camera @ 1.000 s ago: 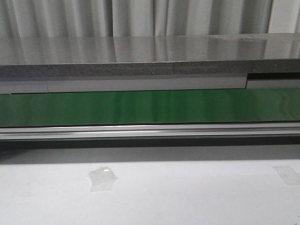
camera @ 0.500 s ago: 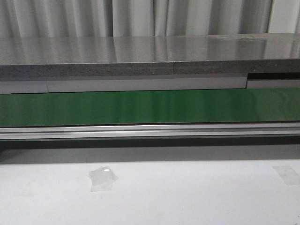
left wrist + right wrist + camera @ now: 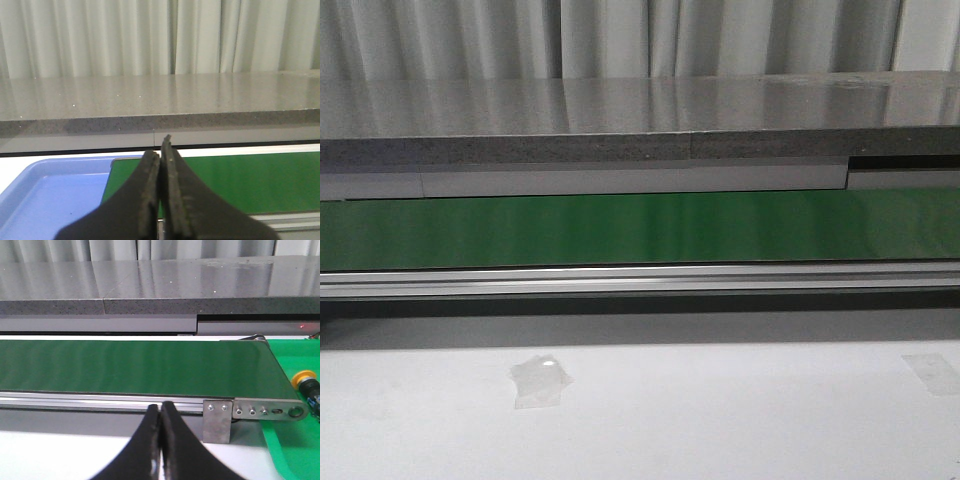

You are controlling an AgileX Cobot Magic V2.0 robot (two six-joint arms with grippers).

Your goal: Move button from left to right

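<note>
The button (image 3: 306,380), with a yellow-orange cap on a black body, shows only in the right wrist view, on a green surface (image 3: 300,450) past the right end of the green conveyor belt (image 3: 140,365). My right gripper (image 3: 160,406) is shut and empty, in front of the belt's rail, well to the left of the button. My left gripper (image 3: 161,145) is shut and empty, over the belt's left end beside a blue tray (image 3: 55,190). Neither gripper nor the button shows in the front view.
The green belt (image 3: 640,228) runs across the front view with an aluminium rail (image 3: 640,280) before it and a grey stone ledge (image 3: 640,110) behind. Two pieces of clear tape (image 3: 540,380) lie on the white table. A metal bracket (image 3: 218,420) marks the belt's right end.
</note>
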